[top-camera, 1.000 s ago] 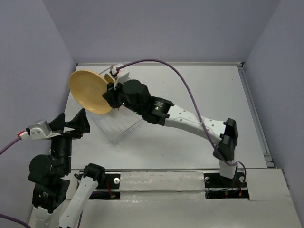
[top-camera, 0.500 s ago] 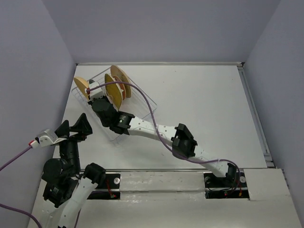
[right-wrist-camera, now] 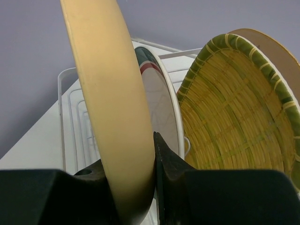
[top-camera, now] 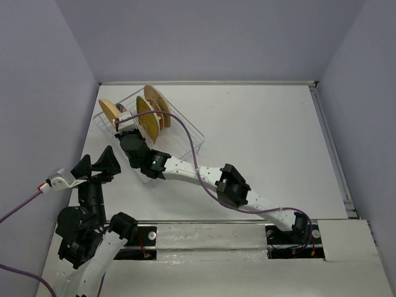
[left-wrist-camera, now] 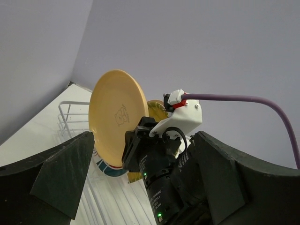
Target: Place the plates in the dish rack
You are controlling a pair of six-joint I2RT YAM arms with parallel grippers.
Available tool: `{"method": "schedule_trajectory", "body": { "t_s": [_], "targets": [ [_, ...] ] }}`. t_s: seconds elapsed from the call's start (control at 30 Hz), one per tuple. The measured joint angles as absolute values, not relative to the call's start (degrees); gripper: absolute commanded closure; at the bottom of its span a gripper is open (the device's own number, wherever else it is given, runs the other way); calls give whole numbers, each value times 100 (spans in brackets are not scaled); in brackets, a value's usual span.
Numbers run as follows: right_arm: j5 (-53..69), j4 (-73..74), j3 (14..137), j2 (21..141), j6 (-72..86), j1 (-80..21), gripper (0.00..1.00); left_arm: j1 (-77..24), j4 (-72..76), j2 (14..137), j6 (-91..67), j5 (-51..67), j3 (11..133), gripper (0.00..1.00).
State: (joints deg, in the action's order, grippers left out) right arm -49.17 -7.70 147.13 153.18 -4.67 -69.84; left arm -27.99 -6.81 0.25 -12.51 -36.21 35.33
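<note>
The plates (top-camera: 148,114) stand on edge in the dish rack (top-camera: 189,131), which sits at about ten o'clock on the table (top-camera: 266,136) in the top view; at the rack's nine o'clock end the right gripper (right-wrist-camera: 129,183) is clenched on the rim of an upright tan plate (right-wrist-camera: 112,93); toward three o'clock follow the white ringed plate (right-wrist-camera: 161,112), the ribbed yellow plate (right-wrist-camera: 225,108) and another tan plate (right-wrist-camera: 276,61); something red-orange (top-camera: 162,119) shows between the last two, too small to be sure of; the left gripper (top-camera: 96,162) hangs spread and bare at eight o'clock, apart from the rack; no plate lies on the table, so loading looks nearly done, with only seating and releasing the held plate left; a sixth plate I cannot make out.
</note>
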Motion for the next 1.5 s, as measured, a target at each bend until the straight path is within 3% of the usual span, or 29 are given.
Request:
{"method": "schedule_trajectory", "body": {
  "t_s": [0.57,0.8,0.9,1.13,1.27,1.5],
  "targets": [
    [-4886,-945,14770,15732,-163,-6982,92,-2799,-578,25,-1251,-3494,3522,1],
    [-4755,-961,14720,15773,69,-6980,55,-2799,-578,25,-1251,-3492,3520,1],
    [-4676,-1033,14595,15764,134,-6978,45,-2799,-576,25,-1251,-3492,3518,1],
    [-4482,-1033,13767,15369,276,-6978,38,-2799,-578,25,-1251,-3494,3496,1],
    [-4248,-934,12772,14398,502,-6978,34,-2799,-578,25,-1249,-3514,3494,1],
    [-3693,-1219,10842,11939,919,-6978,9,-2788,-582,25,-1247,-3559,3494,1]
  ]
}}
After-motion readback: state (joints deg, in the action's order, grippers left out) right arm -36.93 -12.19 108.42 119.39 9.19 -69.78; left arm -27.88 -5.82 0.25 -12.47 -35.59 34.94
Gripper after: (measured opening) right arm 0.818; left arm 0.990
